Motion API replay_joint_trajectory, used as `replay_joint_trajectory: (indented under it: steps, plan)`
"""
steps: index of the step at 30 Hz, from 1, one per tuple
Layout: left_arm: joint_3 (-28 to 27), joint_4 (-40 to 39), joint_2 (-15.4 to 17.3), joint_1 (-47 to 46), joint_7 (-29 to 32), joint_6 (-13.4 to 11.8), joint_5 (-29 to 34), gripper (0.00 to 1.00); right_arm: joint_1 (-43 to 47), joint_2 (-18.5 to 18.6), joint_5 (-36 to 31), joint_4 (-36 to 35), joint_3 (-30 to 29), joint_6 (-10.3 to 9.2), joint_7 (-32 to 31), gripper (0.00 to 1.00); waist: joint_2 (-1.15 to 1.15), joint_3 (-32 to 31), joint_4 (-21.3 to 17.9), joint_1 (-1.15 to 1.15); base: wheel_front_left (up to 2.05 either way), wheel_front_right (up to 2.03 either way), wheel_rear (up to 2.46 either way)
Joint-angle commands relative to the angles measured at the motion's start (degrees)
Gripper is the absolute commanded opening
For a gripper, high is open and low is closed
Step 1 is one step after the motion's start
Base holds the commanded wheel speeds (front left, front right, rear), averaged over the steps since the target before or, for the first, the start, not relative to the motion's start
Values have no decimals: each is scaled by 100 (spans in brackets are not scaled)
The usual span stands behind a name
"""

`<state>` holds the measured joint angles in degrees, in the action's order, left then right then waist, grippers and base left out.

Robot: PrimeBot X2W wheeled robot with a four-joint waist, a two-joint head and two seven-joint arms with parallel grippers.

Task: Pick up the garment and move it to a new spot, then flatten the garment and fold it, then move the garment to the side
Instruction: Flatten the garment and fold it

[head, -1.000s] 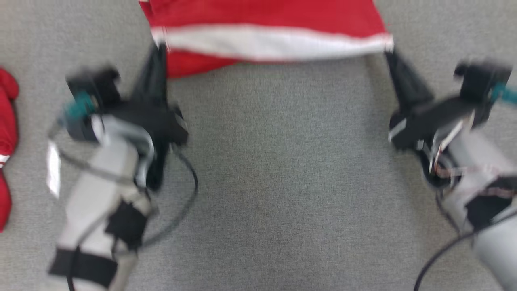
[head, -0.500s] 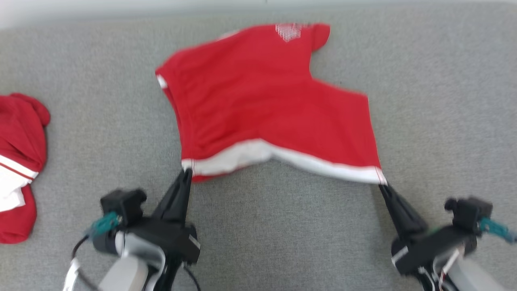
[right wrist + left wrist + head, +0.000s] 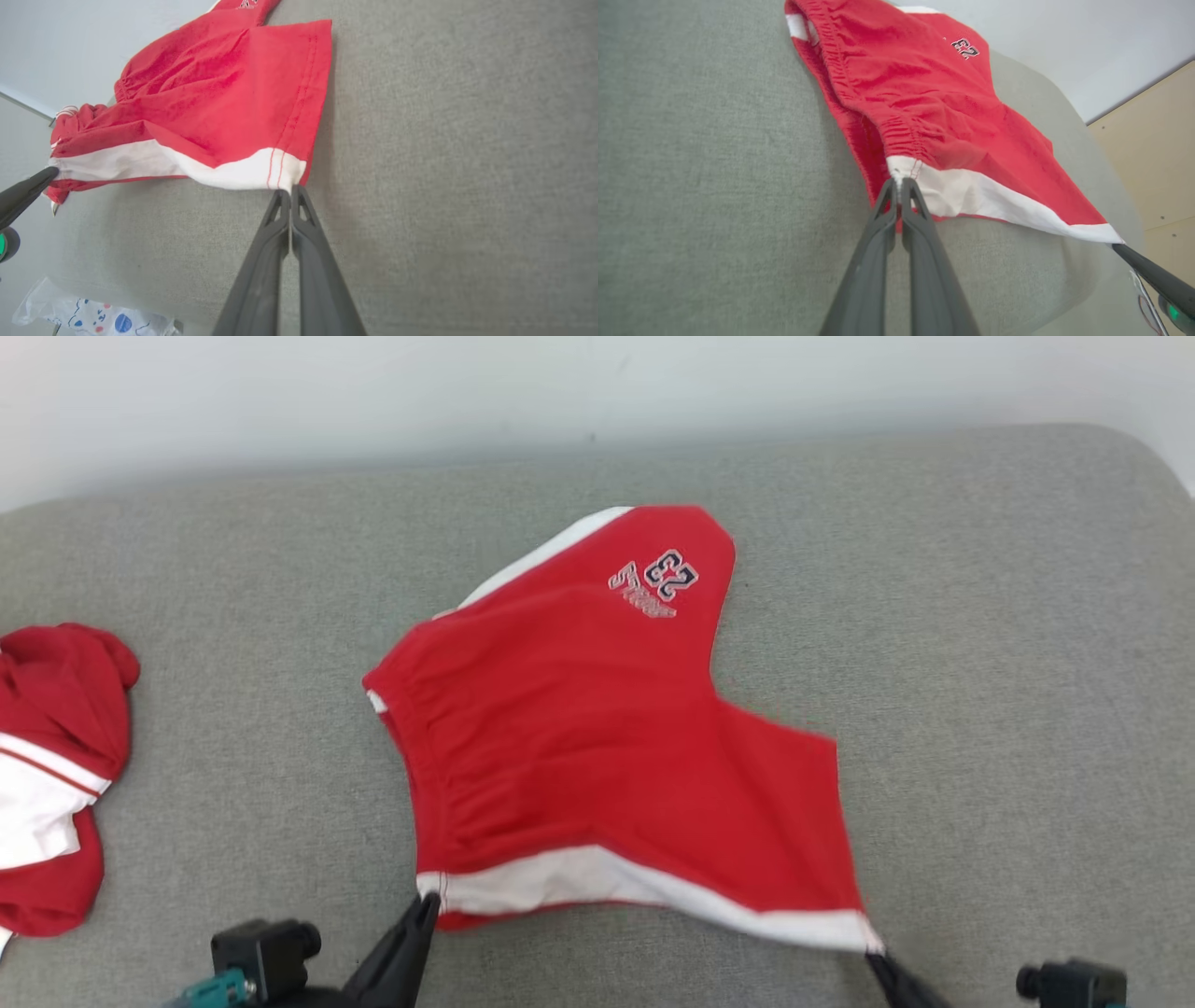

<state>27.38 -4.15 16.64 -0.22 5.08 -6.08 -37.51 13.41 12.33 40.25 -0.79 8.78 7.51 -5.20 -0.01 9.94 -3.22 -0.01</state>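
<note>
Flattening looked under way: red fabric shorts with white side stripes (image 3: 597,747) lay spread on the grey upholstered cushion (image 3: 980,663), left gripper (image 3: 899,183) and right gripper (image 3: 289,189) each pinching a near corner; folding and setting aside remained.

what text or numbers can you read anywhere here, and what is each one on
"23": a number on the red shorts, near the far leg hem; the left wrist view shows it upside down.
The word just beside that number: too blurred to read.
The plastic wrapper in the right wrist view: cartoon prints, no legible words.
</note>
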Motion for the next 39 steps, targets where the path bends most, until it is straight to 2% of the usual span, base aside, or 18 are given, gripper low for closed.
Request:
replay_joint_trajectory:
  steps: [1,10,13,20,27,34,39]
  plan:
    - [-23,-104,103,164,73,-57,-47,0,178,-82,-143,-171,-116,-5,-149,0,1,-24,-27,1,0,0,0]
    - [-125,-831,457,831,627,-461,-236,0,1156,-577,-705,-1340,-831,-4,-1308,0,1,16,-44,1,0,0,0]
    - [-173,-1023,534,898,686,-536,-239,0,1182,-652,-827,-1656,-1022,-4,-1413,0,1,46,-31,1,0,0,0]
    - [-214,-1093,495,598,612,-506,-169,0,814,-713,-955,-1927,-1202,-4,-1374,0,1,57,48,1,0,0,0]
    - [-178,-816,314,-135,496,-336,-46,0,-399,-499,-1154,-1642,-1227,-4,-1070,0,1,165,146,1,0,0,0]
    - [-113,-228,12,-1100,378,-28,-53,0,-2061,161,-1185,-734,-808,-4,-998,0,1,643,390,1,0,0,0]
    - [-191,188,-303,-1784,68,64,-29,0,-3295,546,-1040,22,-508,-4,-732,0,1,1130,651,1,0,0,0]
